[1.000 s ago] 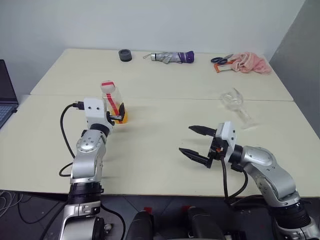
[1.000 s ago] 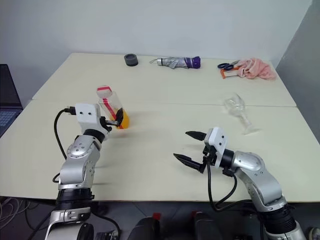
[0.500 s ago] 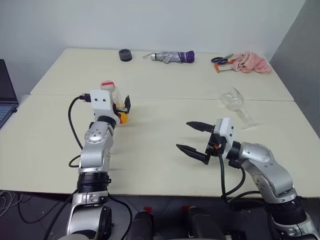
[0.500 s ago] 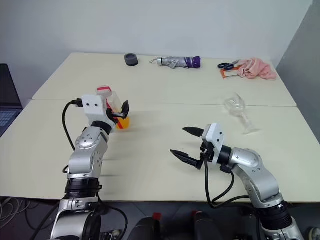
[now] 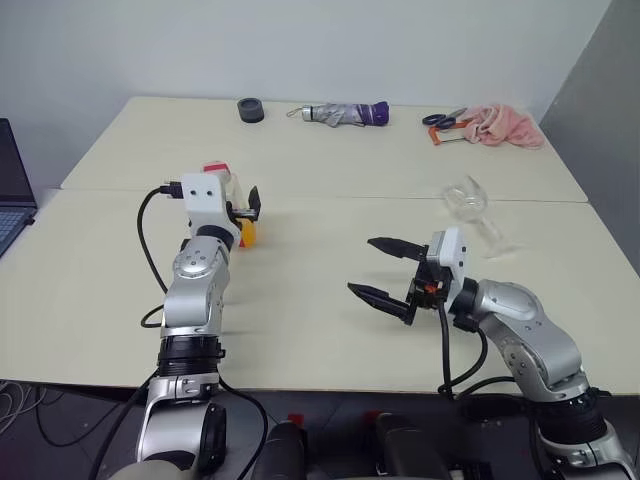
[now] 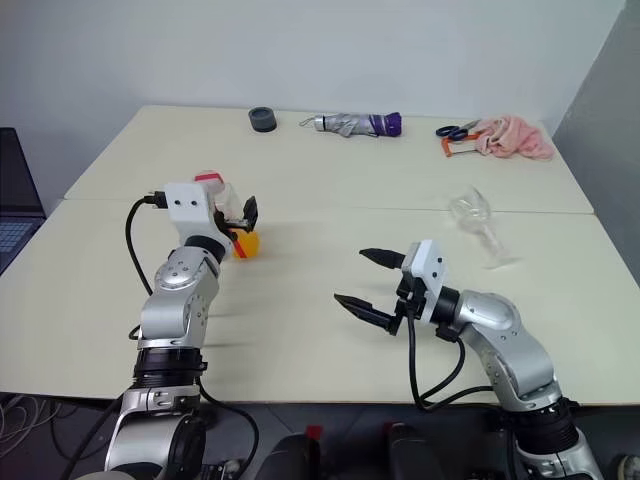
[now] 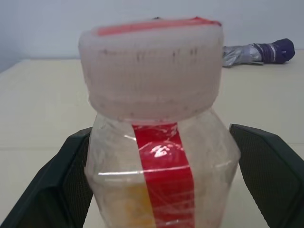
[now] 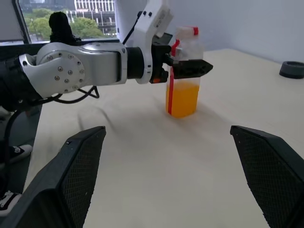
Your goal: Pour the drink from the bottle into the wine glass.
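Bottle [image 8: 183, 71] with the red cap stood upright on the left part of the cream table [image 5: 330, 170], with orange drink [image 8: 182, 99] filling its lower part. From the head views most of the bottle was hidden behind the left gripper [image 5: 243, 207] and its white wrist block, so only the cap and a bit of orange showed. The gripper's black fingers [image 7: 71, 180] sat one on each side of the bottle, spread wide. It was hard to tell if they touched the plastic.

The wine glass [image 5: 468, 203] lay on its side on the right side of the table, well apart from the bottle, and it was hard to see because it was so clear. The right gripper [image 5: 385, 277] hung above the near right part of the table with its fingers spread wide, holding nothing.

At the far edge lay a black ring [image 5: 250, 110], a folded umbrella [image 5: 345, 114], scissors [image 5: 443, 122] and a pink cloth [image 5: 502, 126]. A laptop [image 5: 12, 190] was cut off at the left edge.

A second before, more of the bottle showed. The left arm had reached less far forward.
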You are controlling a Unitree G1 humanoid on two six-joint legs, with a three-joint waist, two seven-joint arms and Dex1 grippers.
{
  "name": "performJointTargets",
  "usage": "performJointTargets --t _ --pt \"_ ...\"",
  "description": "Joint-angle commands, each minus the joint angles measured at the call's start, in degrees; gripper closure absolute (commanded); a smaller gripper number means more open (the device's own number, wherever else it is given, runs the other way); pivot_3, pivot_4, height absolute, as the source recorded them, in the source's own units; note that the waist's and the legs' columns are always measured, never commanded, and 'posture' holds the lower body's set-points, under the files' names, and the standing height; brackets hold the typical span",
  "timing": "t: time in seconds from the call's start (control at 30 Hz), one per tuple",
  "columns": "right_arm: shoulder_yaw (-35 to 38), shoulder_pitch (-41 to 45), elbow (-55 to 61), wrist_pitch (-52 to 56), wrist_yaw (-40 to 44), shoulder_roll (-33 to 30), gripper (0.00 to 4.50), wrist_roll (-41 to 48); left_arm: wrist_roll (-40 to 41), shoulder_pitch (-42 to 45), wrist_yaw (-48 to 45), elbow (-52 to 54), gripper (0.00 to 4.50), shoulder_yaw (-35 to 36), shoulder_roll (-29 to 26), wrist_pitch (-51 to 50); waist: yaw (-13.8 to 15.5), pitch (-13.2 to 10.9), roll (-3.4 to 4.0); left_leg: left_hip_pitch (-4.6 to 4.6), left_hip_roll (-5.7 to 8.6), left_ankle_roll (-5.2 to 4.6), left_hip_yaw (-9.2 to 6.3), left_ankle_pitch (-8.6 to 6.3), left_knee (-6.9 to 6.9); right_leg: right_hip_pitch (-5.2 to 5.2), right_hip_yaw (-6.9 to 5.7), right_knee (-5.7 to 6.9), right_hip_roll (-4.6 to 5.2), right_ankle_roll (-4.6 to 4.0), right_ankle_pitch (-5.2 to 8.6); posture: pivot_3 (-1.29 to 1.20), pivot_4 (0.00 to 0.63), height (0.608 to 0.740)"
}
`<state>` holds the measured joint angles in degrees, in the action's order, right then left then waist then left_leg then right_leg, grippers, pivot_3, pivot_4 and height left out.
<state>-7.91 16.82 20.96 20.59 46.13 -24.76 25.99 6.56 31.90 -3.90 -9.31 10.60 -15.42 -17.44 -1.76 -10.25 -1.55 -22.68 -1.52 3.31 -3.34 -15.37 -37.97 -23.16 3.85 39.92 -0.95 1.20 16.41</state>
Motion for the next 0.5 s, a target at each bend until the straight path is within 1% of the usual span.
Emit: performJointTargets --t 0.03,0.5 --pt "0.8 1.3 1.2 -0.4 0.3 0.2 0.00 0.8 -0.4 1.4 0.6 0.6 0.04 0.0 -0.1 -0.2 0.0 0.0 0.00 -0.01 0.00 0.00 -0.02 0.00 0.00 0.00 -0.02 0.00 0.00 0.00 0.00 0.00 0.150 0.740" --pt "-0.2 1.4 0.6 -1.0 0.5 0.6 0.00 -0.3 -0.4 1.9 0.7 0.6 0.04 -0.3 -0.3 -1.1 0.0 0.0 0.00 -0.03 0.00 0.00 -0.05 0.00 0.00 0.00 -0.04 0.00 0.02 0.00 0.00 0.00 0.150 0.740"
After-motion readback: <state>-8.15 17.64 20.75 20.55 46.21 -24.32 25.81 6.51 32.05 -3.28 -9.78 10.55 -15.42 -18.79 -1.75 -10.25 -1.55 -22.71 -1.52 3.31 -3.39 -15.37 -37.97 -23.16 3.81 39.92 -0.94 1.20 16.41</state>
